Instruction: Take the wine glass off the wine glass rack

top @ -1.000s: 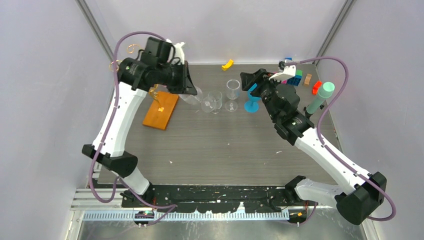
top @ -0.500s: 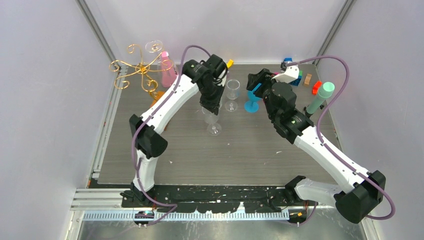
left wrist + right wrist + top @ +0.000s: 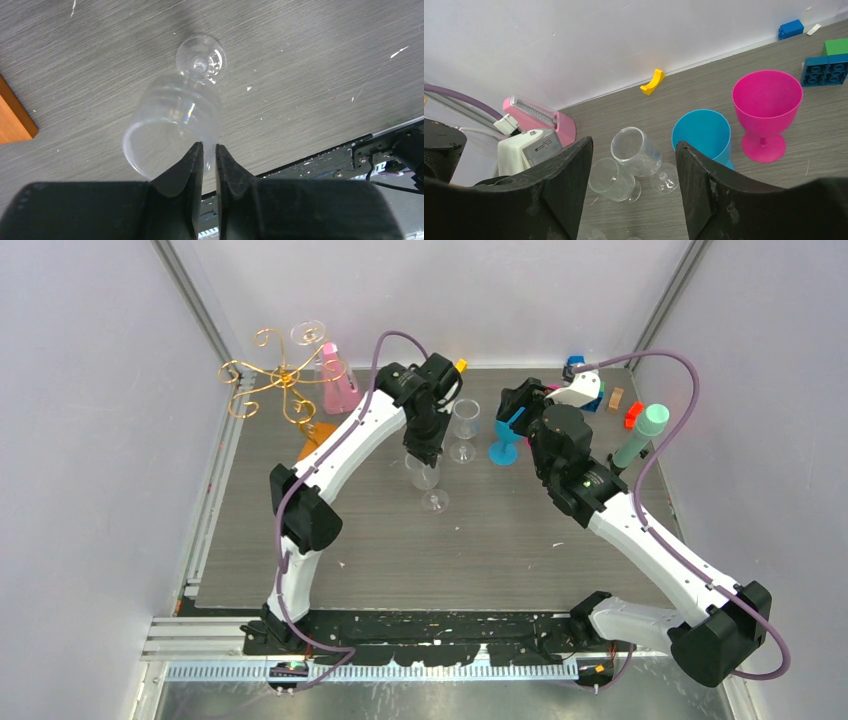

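Wine glass (image 3: pixel 175 120) moved mid-table (fingers (image 3: pixel 187 172) pinching)

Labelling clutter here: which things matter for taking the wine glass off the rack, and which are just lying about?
Job: wine glass at the left gripper, wine glass rack.
Lying about: other clear glass, blue goblet, pink goblet, yellow piece, teal cylinder, toy bricks.

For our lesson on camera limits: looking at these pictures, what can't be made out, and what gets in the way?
- Left wrist view: whether the left end effector grips the rim of the wine glass; the clear wall vanishes between the dark fingers.
- Top view: most of the orange base of the wine glass rack, covered by the left arm.
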Robot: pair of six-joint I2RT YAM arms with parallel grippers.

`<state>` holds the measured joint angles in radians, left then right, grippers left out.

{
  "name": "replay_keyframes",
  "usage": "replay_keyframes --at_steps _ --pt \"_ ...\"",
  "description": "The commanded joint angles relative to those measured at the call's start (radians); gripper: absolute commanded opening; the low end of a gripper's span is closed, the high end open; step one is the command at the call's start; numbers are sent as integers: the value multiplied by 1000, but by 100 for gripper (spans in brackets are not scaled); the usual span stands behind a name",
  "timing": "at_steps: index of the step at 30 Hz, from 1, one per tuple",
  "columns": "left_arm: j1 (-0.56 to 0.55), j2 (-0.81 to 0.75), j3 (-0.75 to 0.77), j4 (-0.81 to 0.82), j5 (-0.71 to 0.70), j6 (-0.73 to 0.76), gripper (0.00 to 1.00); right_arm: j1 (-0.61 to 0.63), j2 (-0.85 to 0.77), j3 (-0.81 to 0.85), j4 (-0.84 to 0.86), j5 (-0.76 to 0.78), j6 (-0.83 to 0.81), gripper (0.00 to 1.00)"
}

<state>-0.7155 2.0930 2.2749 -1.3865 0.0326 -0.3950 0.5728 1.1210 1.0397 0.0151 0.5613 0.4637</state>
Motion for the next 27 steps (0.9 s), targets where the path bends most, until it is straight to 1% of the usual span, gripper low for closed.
replay_keyframes --at_steps 1,6,9,12,14,19,24,27 --pt "-3 -2 24 36 -19 -2 17 -9 -29 16 17 40 -17 67" --pt "-2 2 52 34 -17 1 20 -15 -30 18 12 34 -19 67" --pt "-2 0 102 17 -4 5 26 -18 -33 18 5 31 -17 67" --pt "0 -7 154 3 39 4 35 -20 -40 16 -1 31 -16 66" --pt "1 -28 152 12 75 4 42 -23 -42 15 -3 31 -16 67" --pt "17 -76 146 24 117 -2 52 -25 -48 6 -7 28 -6 66" --pt "96 -166 145 102 160 -28 66 -27 -46 6 -7 14 -3 66" --pt "169 -231 136 196 220 -37 78 -28 -36 10 -7 0 1 67"
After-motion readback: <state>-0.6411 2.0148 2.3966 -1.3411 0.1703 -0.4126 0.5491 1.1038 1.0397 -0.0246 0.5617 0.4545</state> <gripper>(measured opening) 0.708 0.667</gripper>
